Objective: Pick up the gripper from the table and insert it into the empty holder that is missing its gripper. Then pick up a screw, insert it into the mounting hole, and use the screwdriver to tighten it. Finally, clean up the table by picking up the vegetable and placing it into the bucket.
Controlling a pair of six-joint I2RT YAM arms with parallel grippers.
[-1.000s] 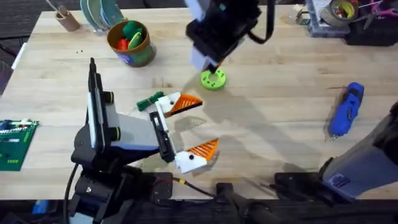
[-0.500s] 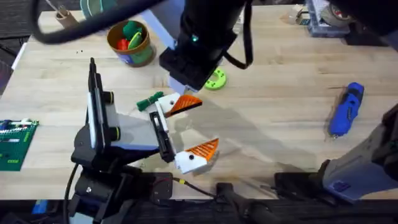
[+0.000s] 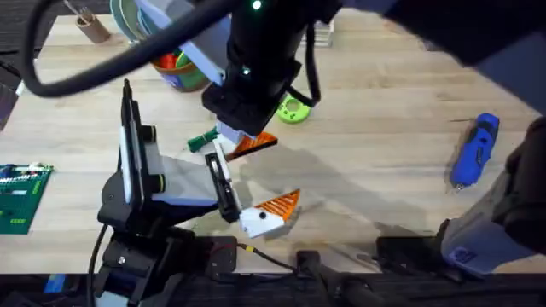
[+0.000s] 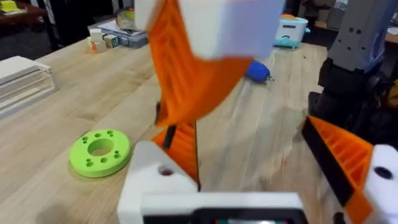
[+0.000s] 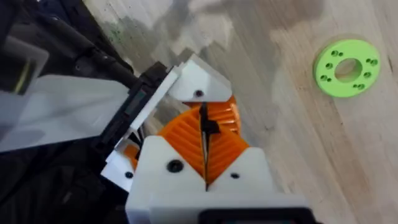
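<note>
My left gripper (image 3: 260,177) lies open on the table. Its far finger is the white holder (image 5: 199,84), with the orange ribbed gripper (image 3: 258,145) seated in it and a mounting hole showing on top. My right gripper (image 5: 204,134) hovers just above that holder, shut on a thin black screw (image 5: 204,121) that pokes out between its orange pads. The dark green vegetable (image 3: 202,140) lies just left of the holder. The bucket (image 3: 183,78) stands at the back left, partly hidden by the right arm. The blue screwdriver (image 3: 475,149) lies at the far right.
A lime-green disc with holes (image 3: 293,109) sits just behind the two grippers. A green circuit board (image 3: 17,196) lies at the left edge and a small brown cup (image 3: 90,26) at the back left. Bare wood lies between the grippers and the screwdriver.
My right arm has swung from above the lime-green disc toward the front left and now hangs over the left gripper's far finger. The left arm has not moved.
</note>
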